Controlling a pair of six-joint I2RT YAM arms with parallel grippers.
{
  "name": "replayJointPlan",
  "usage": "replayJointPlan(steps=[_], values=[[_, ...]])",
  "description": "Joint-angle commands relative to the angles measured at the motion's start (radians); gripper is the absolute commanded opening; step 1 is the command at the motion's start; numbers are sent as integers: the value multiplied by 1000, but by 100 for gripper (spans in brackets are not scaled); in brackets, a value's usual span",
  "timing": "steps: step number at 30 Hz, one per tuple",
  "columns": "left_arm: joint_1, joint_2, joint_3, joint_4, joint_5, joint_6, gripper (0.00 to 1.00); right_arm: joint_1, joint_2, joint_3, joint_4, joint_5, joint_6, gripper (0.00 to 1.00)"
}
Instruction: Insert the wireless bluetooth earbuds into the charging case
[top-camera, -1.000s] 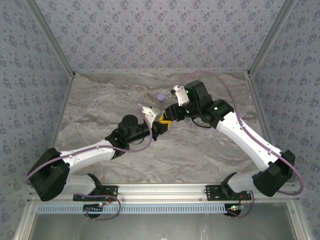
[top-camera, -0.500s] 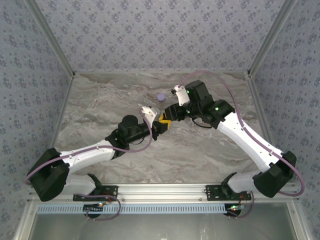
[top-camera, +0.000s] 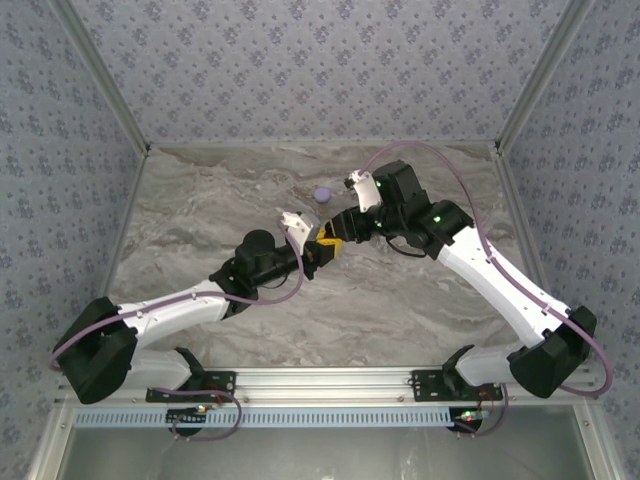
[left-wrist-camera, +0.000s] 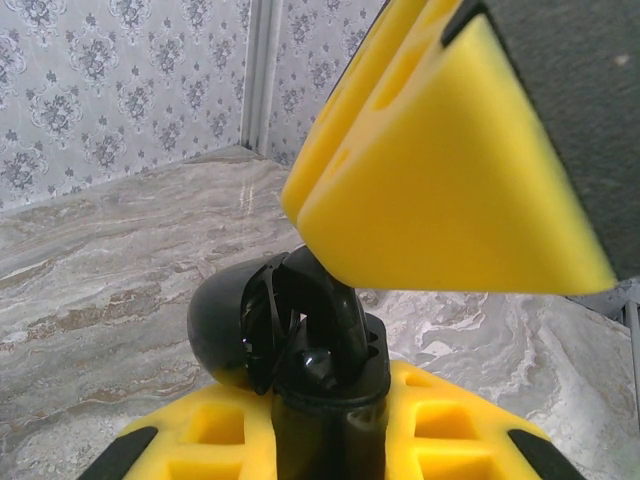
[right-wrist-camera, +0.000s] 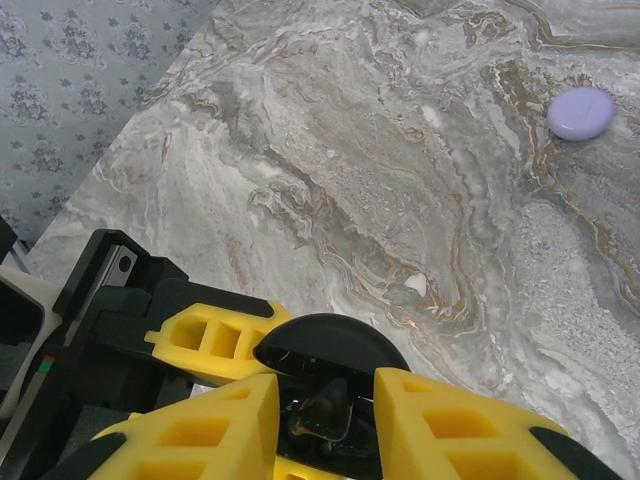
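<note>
Mia: Grey marble table (top-camera: 200, 200), flowery wallpaper (top-camera: 300, 70) all round it. What is the left end effector (left-wrist-camera: 330, 425) doing?

Ben: Its two yellow fingers are squeezed tight on the charging case (left-wrist-camera: 285, 325). The case is small, round and black. It is held over the middle of the table.

Mia: Is the case open?

Ben: It looks open. From the right wrist I see its round lid tipped up.

Mia: And the right end effector (right-wrist-camera: 327, 400)?

Ben: It is right at the case, coming in from the other side. Its yellow fingers are a little apart. A small shiny black bit (right-wrist-camera: 318, 425) sits between them, just over the case. I cannot tell if the fingers pinch it, or if it is an earbud.

Mia: How near are the two end effectors?

Ben: Very near. From the left wrist, one big yellow finger of the right one hangs just above the case.

Mia: And the arms?

Ben: The left arm (top-camera: 180, 305) and the right arm (top-camera: 490, 275) are white. They reach in from the near edge and meet in the middle.

Mia: Anything else on the table?

Ben: A pale lilac disc (top-camera: 322, 194) lies flat, further back, apart from both end effectors.
</note>
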Motion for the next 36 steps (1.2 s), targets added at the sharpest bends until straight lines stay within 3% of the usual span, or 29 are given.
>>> replayJointPlan(steps=[1,18,21,29,36], values=[[-5,-26,33,28,9,7,12,3,5,25,-29,-27,-5,31],[-2,-24,23,79,58,-21,12,1,14,20,-22,-112,-18,20],[2,-25,21,86,71,-29,12,1,11,22,-24,-112,-20,24],[13,-18,14,112,106,-46,12,1,-25,13,-12,-91,-23,48],[18,-16,14,112,128,-48,12,-1,-65,-3,6,-1,-4,56]])
